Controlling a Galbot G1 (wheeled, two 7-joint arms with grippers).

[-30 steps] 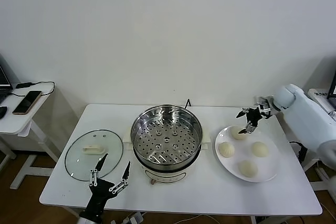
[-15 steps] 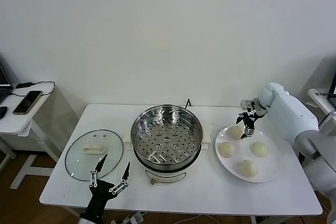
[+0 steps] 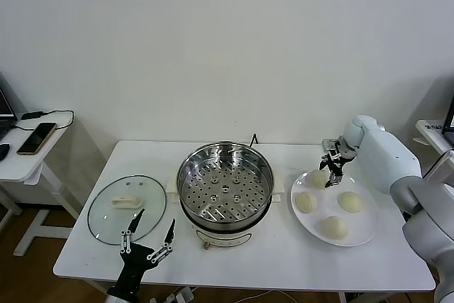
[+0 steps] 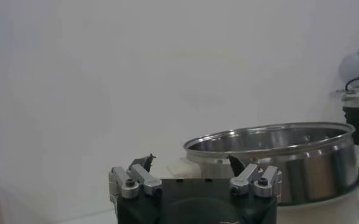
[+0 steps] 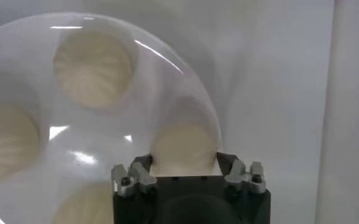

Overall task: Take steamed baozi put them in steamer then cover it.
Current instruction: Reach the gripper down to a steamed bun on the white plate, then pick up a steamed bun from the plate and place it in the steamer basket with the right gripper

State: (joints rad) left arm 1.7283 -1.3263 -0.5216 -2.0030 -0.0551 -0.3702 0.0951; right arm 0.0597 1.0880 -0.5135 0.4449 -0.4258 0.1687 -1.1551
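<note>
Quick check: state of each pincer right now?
Left pincer: open, holding nothing, near the cover.
Right pincer: starting to close around the rear baozi on the plate.

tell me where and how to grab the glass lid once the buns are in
Take the cover by the cream bar handle at its centre, coming straight down from above. It lies flat on the table beside the steamer, so its thin metal rim gives little to pinch, while the raised bar offers two sides. The left tool, open beside it, is likely best placed.
</note>
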